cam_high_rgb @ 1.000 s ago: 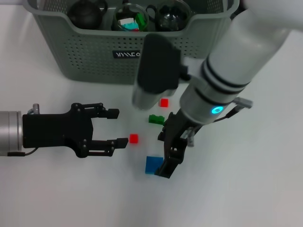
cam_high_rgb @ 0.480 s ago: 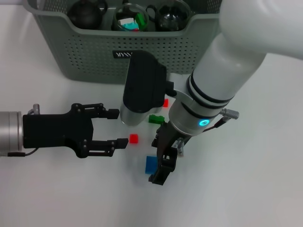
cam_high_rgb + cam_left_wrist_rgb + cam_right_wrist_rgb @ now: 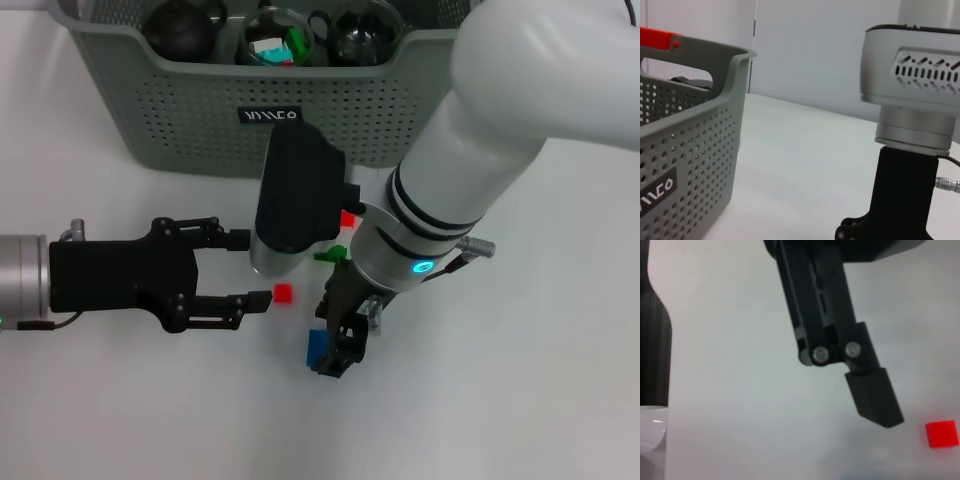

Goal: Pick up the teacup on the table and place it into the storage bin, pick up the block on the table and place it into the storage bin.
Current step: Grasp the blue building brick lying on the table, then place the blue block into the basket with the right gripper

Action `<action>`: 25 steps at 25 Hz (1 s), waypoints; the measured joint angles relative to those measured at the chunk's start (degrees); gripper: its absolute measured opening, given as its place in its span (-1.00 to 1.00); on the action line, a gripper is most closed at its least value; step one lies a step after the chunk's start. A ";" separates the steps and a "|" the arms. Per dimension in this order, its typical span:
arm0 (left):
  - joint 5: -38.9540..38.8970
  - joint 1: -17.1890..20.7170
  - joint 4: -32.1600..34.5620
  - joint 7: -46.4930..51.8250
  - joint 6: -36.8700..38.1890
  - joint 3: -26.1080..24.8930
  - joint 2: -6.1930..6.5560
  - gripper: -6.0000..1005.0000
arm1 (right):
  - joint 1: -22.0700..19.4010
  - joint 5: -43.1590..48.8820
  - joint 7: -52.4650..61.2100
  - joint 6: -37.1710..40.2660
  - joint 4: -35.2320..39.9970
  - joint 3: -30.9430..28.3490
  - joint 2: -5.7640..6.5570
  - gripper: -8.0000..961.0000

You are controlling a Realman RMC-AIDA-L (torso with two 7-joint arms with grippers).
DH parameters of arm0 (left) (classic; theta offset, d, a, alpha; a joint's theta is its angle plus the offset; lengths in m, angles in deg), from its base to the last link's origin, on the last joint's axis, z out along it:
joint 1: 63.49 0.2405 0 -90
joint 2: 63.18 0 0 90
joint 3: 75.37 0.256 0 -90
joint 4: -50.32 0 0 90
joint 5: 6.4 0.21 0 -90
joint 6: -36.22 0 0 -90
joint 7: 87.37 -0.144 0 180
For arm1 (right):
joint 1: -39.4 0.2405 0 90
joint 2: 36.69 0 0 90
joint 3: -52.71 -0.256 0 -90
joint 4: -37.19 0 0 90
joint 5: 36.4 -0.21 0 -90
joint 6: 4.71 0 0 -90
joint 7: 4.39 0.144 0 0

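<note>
**Right gripper down at the blue block; bin waits at the far edge**

Nearest on the white table (image 3: 560, 400), the right gripper (image 3: 340, 345) points steeply down with its tips at the blue block (image 3: 317, 347), which lies toward the near middle of the table. One dark finger (image 3: 873, 395) shows in the right wrist view close to the surface; the jaws are still spread wide and have not yet closed on the block. The steep approach suits a small, low piece that has to be pinched from above.

Just beyond, a small red block (image 3: 283, 293) sits right by the fingertips of the left gripper (image 3: 258, 268), whose fingers stand wide apart and hold nothing. That arm lies low along the left side, apparently waiting.

Farther on, a green block (image 3: 330, 254) and another red block (image 3: 347, 218) lie partly under the right arm's wrist, between the grippers and the bin.

At the far edge stands the storage bin (image 3: 200, 110), perforated grey-green with a black label, already holding dark round objects and glassware. Whether one is the teacup I cannot say; none shows on the table, so the block step seems to be in hand.
</note>
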 joint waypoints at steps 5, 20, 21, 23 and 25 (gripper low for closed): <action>0.00 -0.19 -0.01 0.00 -0.29 0.00 0.00 0.52 | 0.08 -0.34 0.00 -0.44 -0.04 0.98 -0.01 0.47; -0.02 -0.26 -0.01 0.00 -0.33 0.00 0.00 0.52 | 0.11 -0.35 -0.01 -0.51 -0.03 2.47 -0.01 0.19; -0.02 -0.26 -0.01 0.00 -0.33 0.00 0.00 0.52 | 0.12 -0.32 -0.01 -0.48 0.04 2.50 -0.01 0.17; -0.06 -0.26 -0.01 0.00 -0.31 0.00 0.00 0.52 | 0.10 -0.16 -0.01 -0.34 0.50 2.50 0.07 0.12; -0.06 -0.26 -0.01 0.00 -0.29 0.00 0.00 0.52 | -0.09 -0.13 0.01 0.23 1.68 2.39 0.32 0.07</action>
